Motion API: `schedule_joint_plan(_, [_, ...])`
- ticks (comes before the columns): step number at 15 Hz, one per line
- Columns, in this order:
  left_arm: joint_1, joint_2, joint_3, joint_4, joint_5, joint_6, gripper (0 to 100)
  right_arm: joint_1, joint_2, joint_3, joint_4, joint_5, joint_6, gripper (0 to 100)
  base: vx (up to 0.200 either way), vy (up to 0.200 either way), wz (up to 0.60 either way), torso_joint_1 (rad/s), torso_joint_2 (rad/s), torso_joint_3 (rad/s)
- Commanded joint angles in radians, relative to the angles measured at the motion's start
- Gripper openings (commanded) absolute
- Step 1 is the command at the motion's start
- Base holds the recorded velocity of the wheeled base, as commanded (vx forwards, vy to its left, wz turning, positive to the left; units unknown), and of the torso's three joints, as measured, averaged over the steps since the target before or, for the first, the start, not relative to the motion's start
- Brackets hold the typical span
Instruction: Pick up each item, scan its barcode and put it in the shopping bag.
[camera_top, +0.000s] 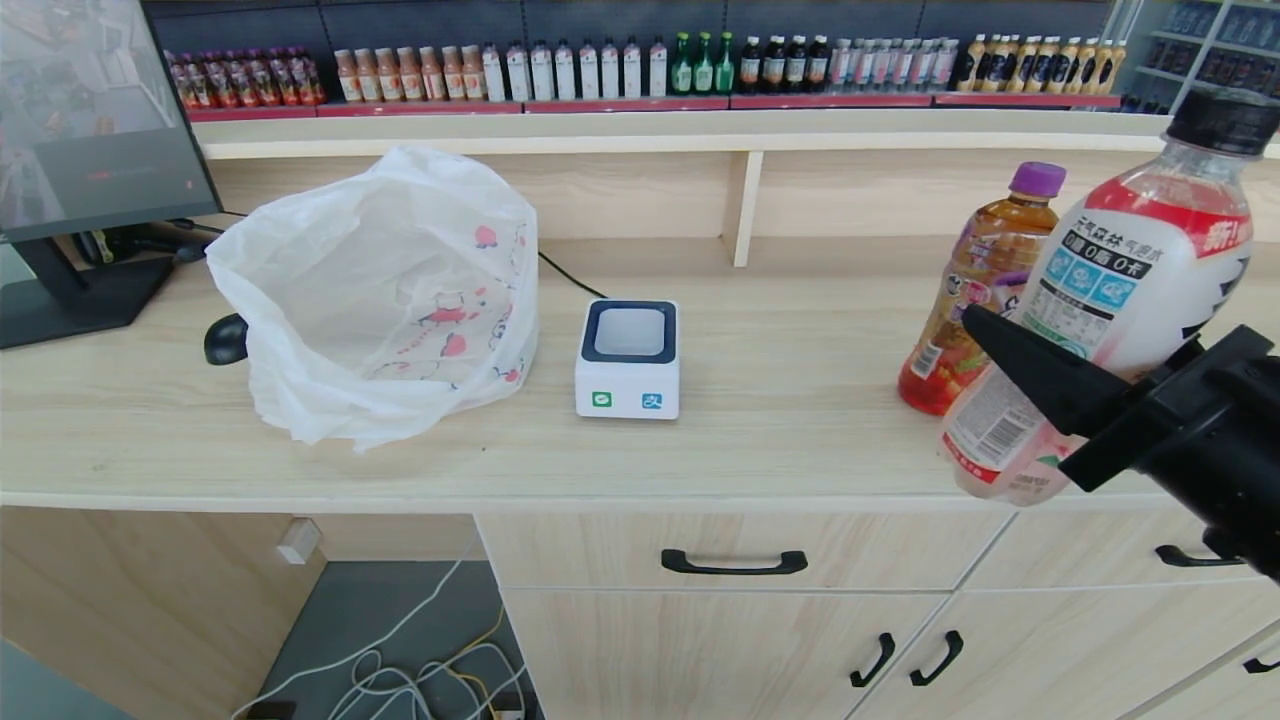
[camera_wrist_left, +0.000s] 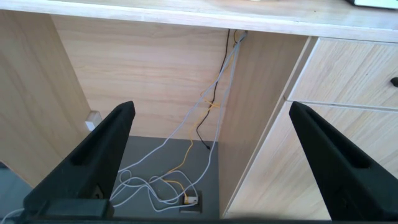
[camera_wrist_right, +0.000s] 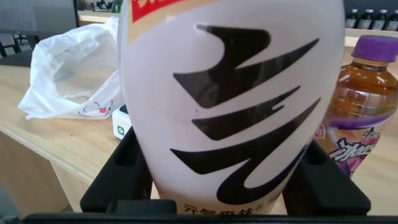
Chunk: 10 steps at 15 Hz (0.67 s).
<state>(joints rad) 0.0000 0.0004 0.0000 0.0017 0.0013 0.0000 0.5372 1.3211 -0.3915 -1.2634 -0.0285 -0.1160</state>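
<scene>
- The right pincer is closed tight around a big bottle and holds it up in the air.
- This bottle is white and pink with a black cap. It has a red band near the top and a striped barcode low on its side. It leans a bit.
- The bottle is far to the right of the scanner, over the front edge of the tabletop.
- The scanner is a small white box with a dark blue frame on top.
- A brown tea bottle with a purple cap stands up on the tabletop, also right of the scanner, just behind the held bottle.
- The shopping bag sits just left of the scanner. It is white thin plastic with little red pictures, and its mouth is open.
- The left pincer is wide open and holds nothing. It is lower than the scanner, under the tabletop, above some cables on the floor.
</scene>
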Motion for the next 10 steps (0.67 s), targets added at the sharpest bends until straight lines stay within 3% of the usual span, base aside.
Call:
schedule_joint_plan(1, [0.000,0.000,0.000,0.000,0.000,0.000,100,0.001,0.012,0.002,-0.001,0.015,-0.001,0,0.000,0.000,0.00,0.000,0.00,0.000])
schedule_joint_plan(5, [0.000,0.000,0.000,0.000,0.000,0.000,100,0.015,0.027,0.000,0.013,0.108,0.019,0,0.000,0.000,0.00,0.000,0.00,0.000])
schedule_joint_plan(6, [0.000,0.000,0.000,0.000,0.000,0.000,100,0.033,0.033,-0.056,0.035,0.157,0.067,0,0.000,0.000,0.00,0.000,0.00,0.000])
schedule_joint_plan(10, [0.000,0.000,0.000,0.000,0.000,0.000,100,0.090,0.069,-0.152,0.041,0.187,0.203,0,0.000,0.000,0.00,0.000,0.00,0.000])
